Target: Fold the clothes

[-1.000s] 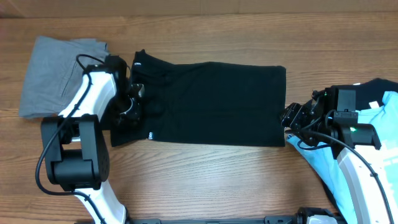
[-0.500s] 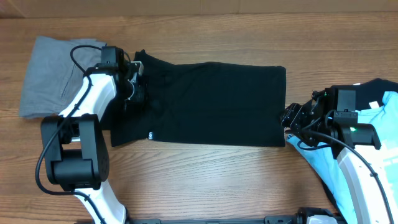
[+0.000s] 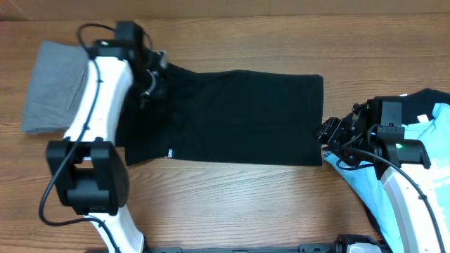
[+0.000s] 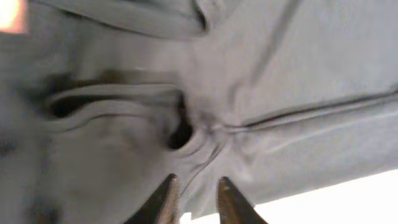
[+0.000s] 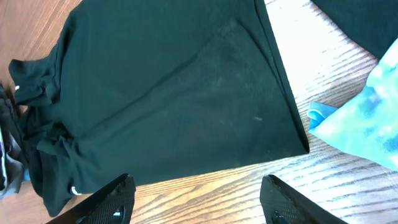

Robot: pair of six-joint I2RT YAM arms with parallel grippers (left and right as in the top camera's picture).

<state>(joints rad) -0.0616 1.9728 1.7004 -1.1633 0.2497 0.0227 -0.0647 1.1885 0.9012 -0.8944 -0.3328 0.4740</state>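
A black garment lies spread flat across the middle of the wooden table, with a small white logo near its lower left corner. My left gripper is at the garment's upper left corner. In the left wrist view its fingers are nearly together with nothing between them, above the wrinkled cloth. My right gripper is open and empty beside the garment's right edge. In the right wrist view its wide-spread fingers hover over bare wood just past the black garment.
A folded grey garment lies at the far left, partly under my left arm. A light blue garment with dark patches lies at the right under my right arm; it also shows in the right wrist view.
My left gripper has moved up along the garment's left edge, from its lower left part to its upper left corner. The right arm has not moved.
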